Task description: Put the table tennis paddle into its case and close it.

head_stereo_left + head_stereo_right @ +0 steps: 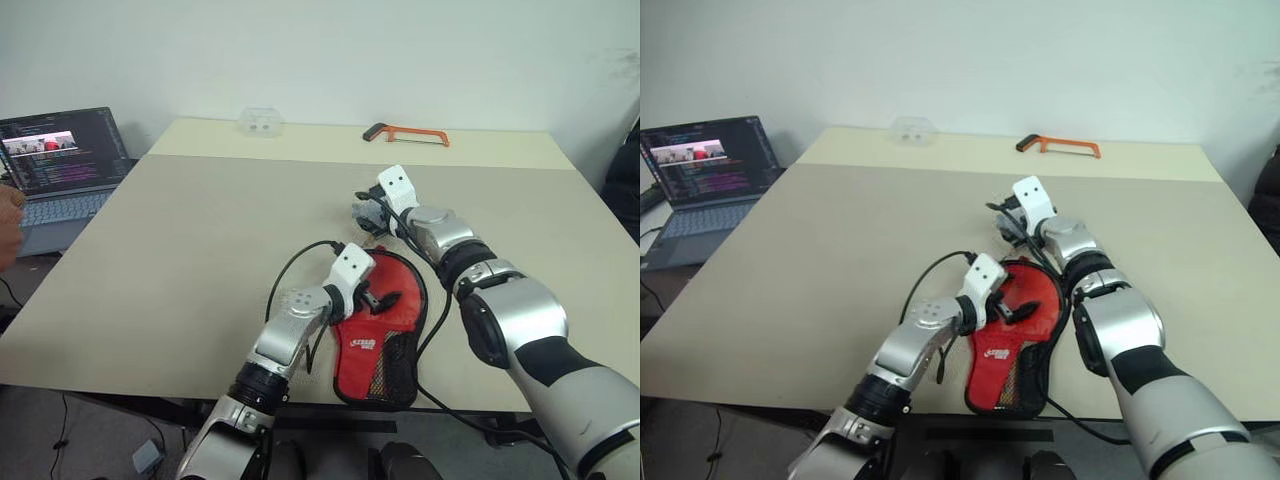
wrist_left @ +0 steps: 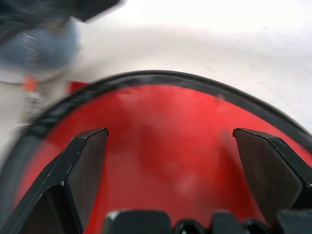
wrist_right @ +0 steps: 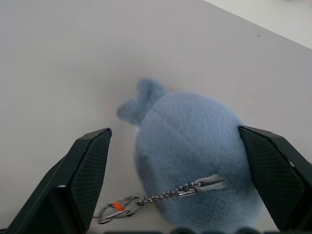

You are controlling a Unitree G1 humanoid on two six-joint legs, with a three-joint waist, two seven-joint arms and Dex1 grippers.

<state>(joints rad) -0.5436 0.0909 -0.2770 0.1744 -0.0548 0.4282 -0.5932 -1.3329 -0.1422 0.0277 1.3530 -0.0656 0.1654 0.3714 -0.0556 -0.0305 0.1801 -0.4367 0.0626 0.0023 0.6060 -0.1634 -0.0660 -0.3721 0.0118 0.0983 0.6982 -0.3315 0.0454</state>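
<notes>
The case (image 1: 385, 335) lies flat near the table's front edge, red side up, with a white logo and a black mesh pocket at its near end. My left gripper (image 1: 377, 298) hovers open just over the case's round part; in the left wrist view its two black fingers (image 2: 85, 170) stand wide apart over the red surface with its black rim (image 2: 161, 78). Farther back, my right gripper (image 1: 366, 212) is open around a small blue plush toy (image 3: 190, 141) with a key chain, its right finger against it and the left one clear of it. The table tennis paddle is hidden.
An orange hacksaw (image 1: 410, 133) and a clear plastic piece (image 1: 261, 121) lie at the table's far edge. An open laptop (image 1: 60, 160) stands off the left side, with a person's hand (image 1: 8, 225) beside it. Black cables (image 1: 290, 270) trail by the case.
</notes>
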